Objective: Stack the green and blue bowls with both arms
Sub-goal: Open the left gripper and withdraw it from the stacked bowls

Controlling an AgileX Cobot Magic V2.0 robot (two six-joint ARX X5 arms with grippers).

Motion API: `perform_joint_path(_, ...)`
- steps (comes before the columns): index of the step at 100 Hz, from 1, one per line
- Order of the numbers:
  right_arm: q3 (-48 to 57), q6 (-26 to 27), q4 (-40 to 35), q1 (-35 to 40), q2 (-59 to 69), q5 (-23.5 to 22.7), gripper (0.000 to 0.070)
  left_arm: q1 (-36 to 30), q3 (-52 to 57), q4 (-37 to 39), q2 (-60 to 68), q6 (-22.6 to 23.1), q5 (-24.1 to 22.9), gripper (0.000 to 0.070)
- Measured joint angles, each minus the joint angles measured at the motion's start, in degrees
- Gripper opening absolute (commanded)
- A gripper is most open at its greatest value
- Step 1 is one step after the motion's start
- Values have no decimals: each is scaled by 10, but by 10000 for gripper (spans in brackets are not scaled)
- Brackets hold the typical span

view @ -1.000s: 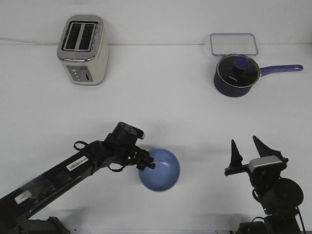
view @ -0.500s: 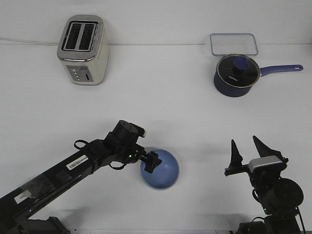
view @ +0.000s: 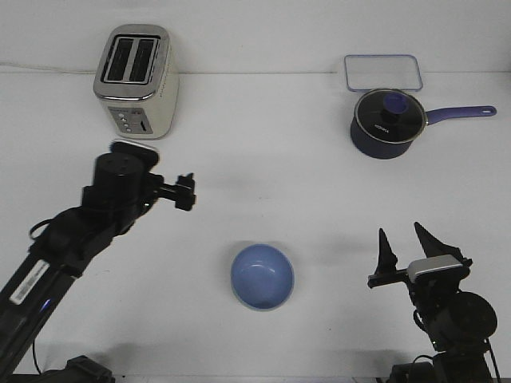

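White matte table (view: pixel 263 159) carrying everything.

Left arm (view: pixel 72 239) hanging raised near toaster (view: pixel 134 80), well apart from bowl; left gripper (view: pixel 185 192) empty, jaws wide open.

Right gripper (view: pixel 406 243) sitting parked at near right corner, pointed fingers spread apart, holding nothing.

Toaster: brushed metal, boxy. Navy saucepan (view: pixel 386 121) with glass lid, clear tray (view: pixel 383 72) behind it.

Blue bowl (view: pixel 263 277): glossy, round, resting upright between arms, just released. Green bowl not separately visible; possibly nested beneath blue, so stacking probably complete.
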Motion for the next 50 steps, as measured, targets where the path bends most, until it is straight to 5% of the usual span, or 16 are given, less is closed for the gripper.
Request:
perform_joint_path(7, 0, 0, 0, 0, 0, 0, 479, 44, 0, -1, -30, 10, -1, 513)
perform_joint_path(19, 0, 0, 0, 0, 0, 0, 470, 117, -8, 1, -68, 27, -1, 218)
perform_joint_path(29, 0, 6, 0, 0, 0, 0, 284, 169, -46, 20, -111, 40, 0, 46)
perform_joint_path(38, 0, 11, 0, 0, 0, 0, 8, 206, -113, 71, -166, 45, 9, 11)
perform_joint_path(50, 0, 16, -9, 0, -5, 5, 0, 236, -246, 195, -265, 47, 34, 12)
